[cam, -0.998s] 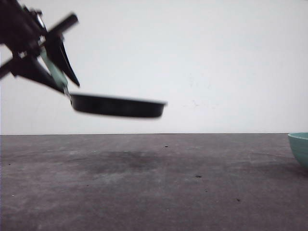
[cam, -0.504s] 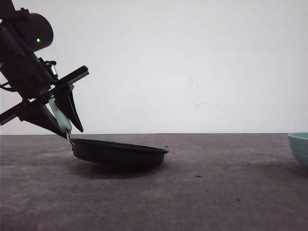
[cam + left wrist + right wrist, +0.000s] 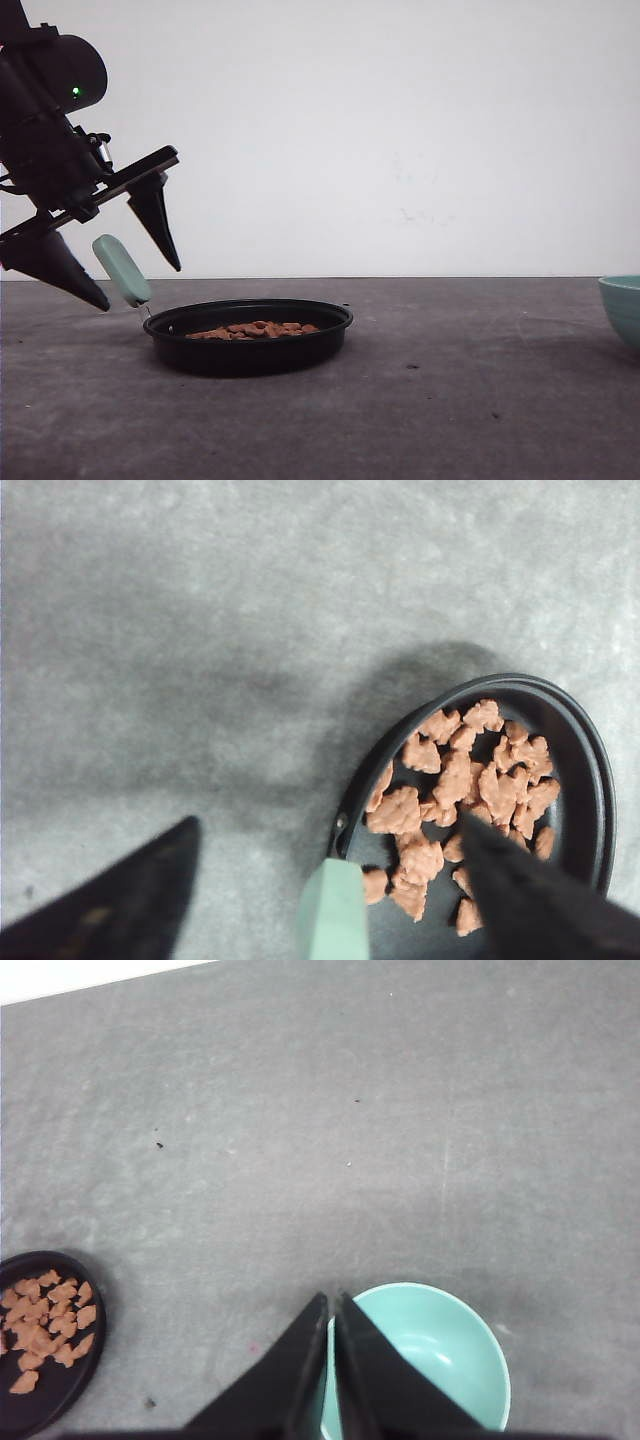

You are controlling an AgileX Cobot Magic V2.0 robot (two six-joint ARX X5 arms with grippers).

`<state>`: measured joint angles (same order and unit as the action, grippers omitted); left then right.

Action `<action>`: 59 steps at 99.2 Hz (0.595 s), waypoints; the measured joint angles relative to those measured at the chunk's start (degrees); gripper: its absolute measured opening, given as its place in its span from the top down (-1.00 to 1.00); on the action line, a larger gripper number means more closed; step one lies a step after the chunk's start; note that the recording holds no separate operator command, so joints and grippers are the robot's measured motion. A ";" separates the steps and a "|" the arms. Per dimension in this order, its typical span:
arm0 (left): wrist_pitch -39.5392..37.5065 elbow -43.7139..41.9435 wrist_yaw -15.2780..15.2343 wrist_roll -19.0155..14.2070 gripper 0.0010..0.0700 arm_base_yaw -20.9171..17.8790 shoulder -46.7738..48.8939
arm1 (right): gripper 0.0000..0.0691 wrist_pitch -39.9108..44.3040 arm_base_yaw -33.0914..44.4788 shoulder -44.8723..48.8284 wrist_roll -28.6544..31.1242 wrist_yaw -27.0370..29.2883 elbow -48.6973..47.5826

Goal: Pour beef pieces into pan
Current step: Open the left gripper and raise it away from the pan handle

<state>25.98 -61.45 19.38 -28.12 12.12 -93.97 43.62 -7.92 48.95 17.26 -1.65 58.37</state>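
We are seeing a teal bowl (image 3: 622, 306) sitting upright at the far right edge of the grey surface (image 3: 450, 400), its inside looking bare, while a plain white wall (image 3: 400, 130) is rising behind.

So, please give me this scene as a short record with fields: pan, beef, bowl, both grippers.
pan: black pan flat on the grey table, mint handle pointing to the left arm
beef pieces: beef pieces lie inside the pan
bowl: teal bowl on the table at the right, looks empty
left gripper: left gripper open, fingers on either side of the handle, not touching it
right gripper: right gripper shut, above the bowl's rim
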 joint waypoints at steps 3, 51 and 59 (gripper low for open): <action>-0.02 0.00 -0.02 0.00 -0.57 -0.17 0.07 | 0.98 -0.09 0.00 0.00 -0.39 0.00 0.00; 0.42 0.00 -10.78 5.49 -0.24 -4.85 23.58 | 0.98 -10.51 -0.39 -0.85 -6.97 6.14 0.00; -0.17 0.00 -14.95 8.90 0.50 -4.85 30.16 | 0.98 -13.88 -0.85 -2.25 -8.50 6.14 -0.66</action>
<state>25.80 -61.45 4.43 -19.22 7.27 -63.81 29.74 -8.78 46.70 8.75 4.49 57.71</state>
